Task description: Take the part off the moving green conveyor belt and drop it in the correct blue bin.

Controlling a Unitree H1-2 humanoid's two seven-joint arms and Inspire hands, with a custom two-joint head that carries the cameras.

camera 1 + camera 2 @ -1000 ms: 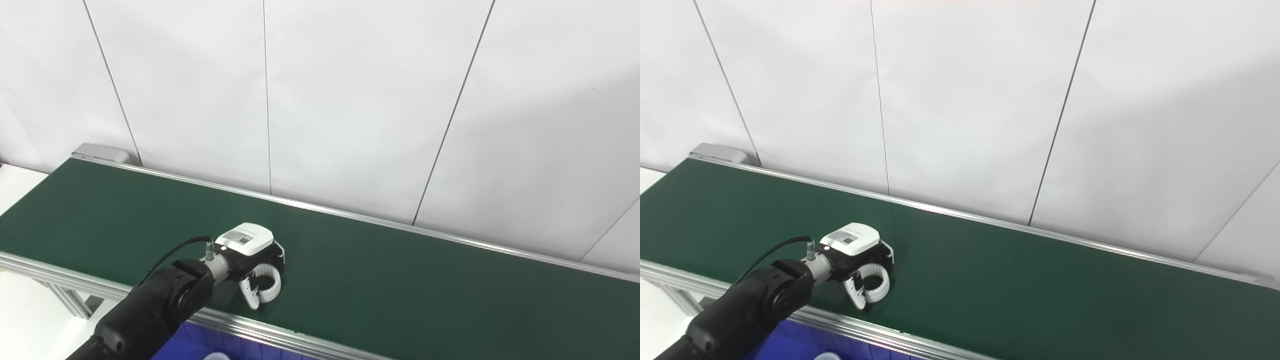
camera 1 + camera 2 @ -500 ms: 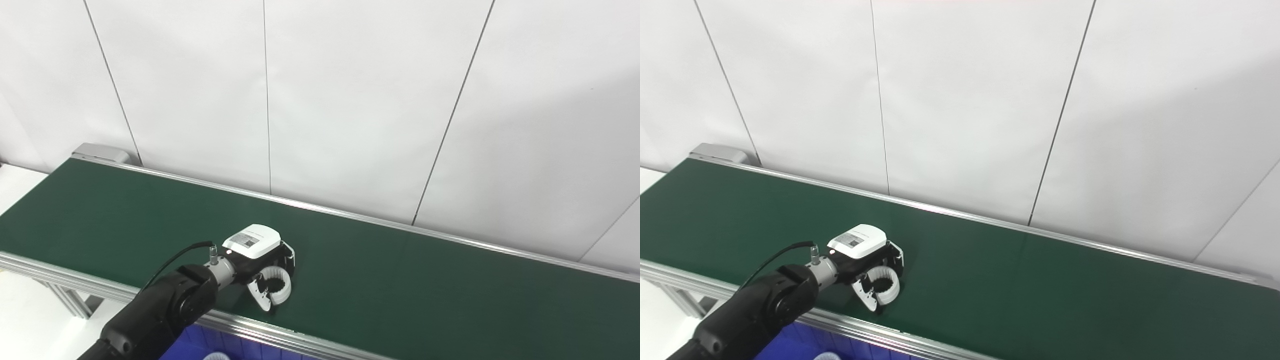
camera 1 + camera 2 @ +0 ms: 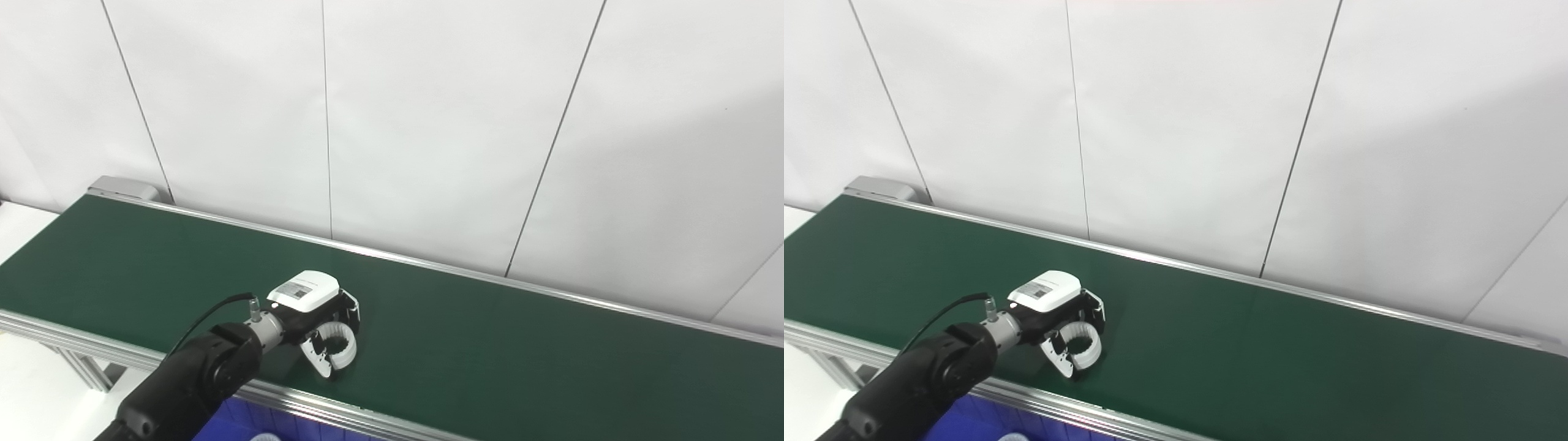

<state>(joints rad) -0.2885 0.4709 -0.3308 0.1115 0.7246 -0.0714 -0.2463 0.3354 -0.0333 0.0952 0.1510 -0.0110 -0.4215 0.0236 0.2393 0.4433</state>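
Note:
My left hand (image 3: 315,318) reaches in from the bottom left and rests low over the near half of the green conveyor belt (image 3: 490,355). It has a white back plate with a label and dark fingers. Those fingers curl around a white ribbed ring part (image 3: 338,349), also seen as the ring (image 3: 1082,349), which sits just at the belt surface. The hand is shut on it. I cannot tell whether the ring is touching the belt or lifted off it. My right hand is out of sight.
The belt's near aluminium rail (image 3: 343,413) runs along the front. Below it at the bottom left is a blue bin (image 3: 229,425) with a white object (image 3: 264,437) inside. White wall panels stand behind the belt, and the belt's end housing (image 3: 122,187) is at far left.
The left hand and the ring drifted a little to the right along the belt, then eased back slightly. The grip looks the same.

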